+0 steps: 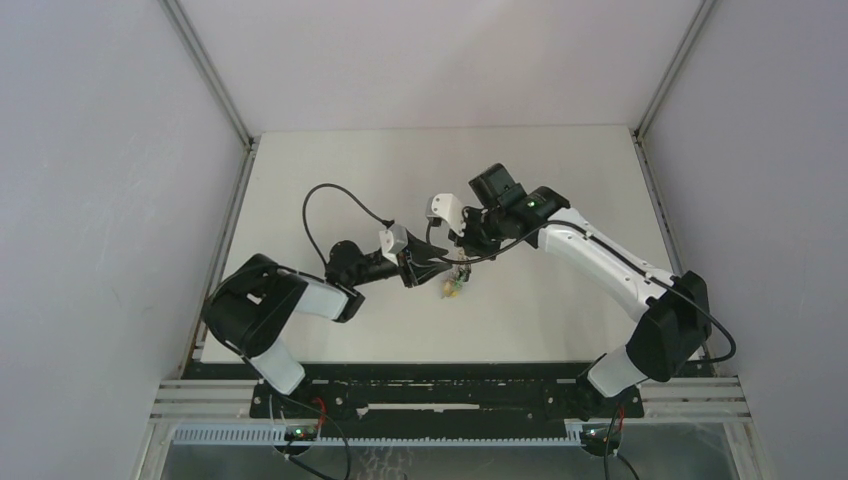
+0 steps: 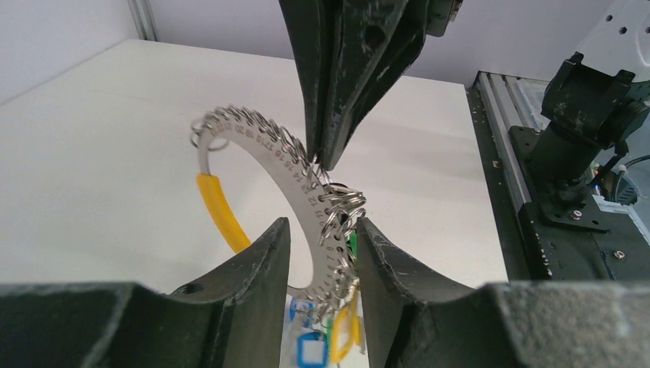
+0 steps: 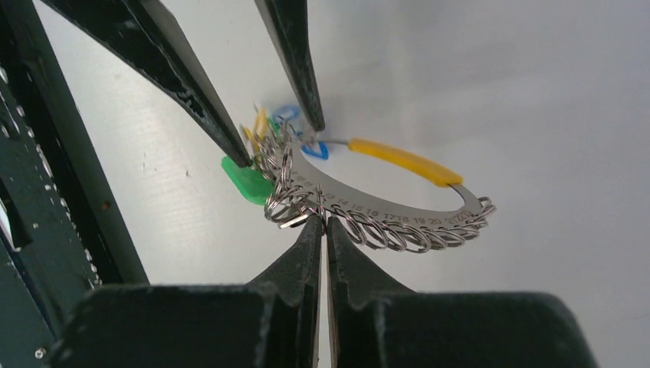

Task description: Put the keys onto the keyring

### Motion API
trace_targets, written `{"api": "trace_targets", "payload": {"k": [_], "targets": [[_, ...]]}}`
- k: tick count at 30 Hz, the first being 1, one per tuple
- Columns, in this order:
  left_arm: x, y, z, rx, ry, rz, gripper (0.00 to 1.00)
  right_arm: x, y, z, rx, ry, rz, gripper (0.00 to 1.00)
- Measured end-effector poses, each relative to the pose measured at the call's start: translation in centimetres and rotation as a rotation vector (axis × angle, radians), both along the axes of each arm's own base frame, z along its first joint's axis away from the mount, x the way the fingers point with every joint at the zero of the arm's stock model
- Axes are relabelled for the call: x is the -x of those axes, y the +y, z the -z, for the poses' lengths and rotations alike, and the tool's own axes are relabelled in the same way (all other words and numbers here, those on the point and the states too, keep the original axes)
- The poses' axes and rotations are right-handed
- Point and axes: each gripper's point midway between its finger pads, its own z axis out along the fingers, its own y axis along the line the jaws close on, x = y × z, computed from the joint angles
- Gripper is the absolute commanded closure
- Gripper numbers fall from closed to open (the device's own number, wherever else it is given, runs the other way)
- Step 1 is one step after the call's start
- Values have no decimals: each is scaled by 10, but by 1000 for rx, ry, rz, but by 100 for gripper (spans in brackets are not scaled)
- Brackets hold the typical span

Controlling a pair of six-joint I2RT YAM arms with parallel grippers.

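Top external view: table, two arms meeting over its middle, keyring held up between their tips.

Right gripper: jaws pressed together, pinching the keyring by its outer edge, in among the small split rings. The plate juts out sideways from that pinch.

Left gripper: jaws spread, one to each side of the plate, nearer the tag end than the right's pinch. Cannot tell whether either pad touches metal.

Yellow band arcs along the side of the plate away from the right jaws. Tags in green, blue and yellow cluster at the left fingertips.

Handling, my reading: the whole thing is light. The plate is stiff, thin and smooth, and an edge pinch may let it swivel. A surer hold is across the flat faces near the bunch. The split rings look springy and tight; the tags swing loose.

Hidden: the key, which I cannot find in any view. Overhead, the bunch is a mere speck. In the left wrist view the tags are cut off at the bottom and partly screened by the fingers.
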Motion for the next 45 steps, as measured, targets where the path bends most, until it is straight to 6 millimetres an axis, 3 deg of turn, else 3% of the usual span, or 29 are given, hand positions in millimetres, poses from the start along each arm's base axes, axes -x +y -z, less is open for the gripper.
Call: {"api": "trace_targets", "payload": {"k": [8,17,29,45], "targets": [[0,-1,5,-10,-1,2,67,12,-7,17,104,24,-50,100],[9,-11,16,-30,4,41,68,19,0,19,124,6,-131,100],[10,-19,16,-30,-17,61,77,18,4,23,136,4,-156,100],[9,-21,12,-17,-44,60,78,21,7,20,124,12,-170,100]]}}
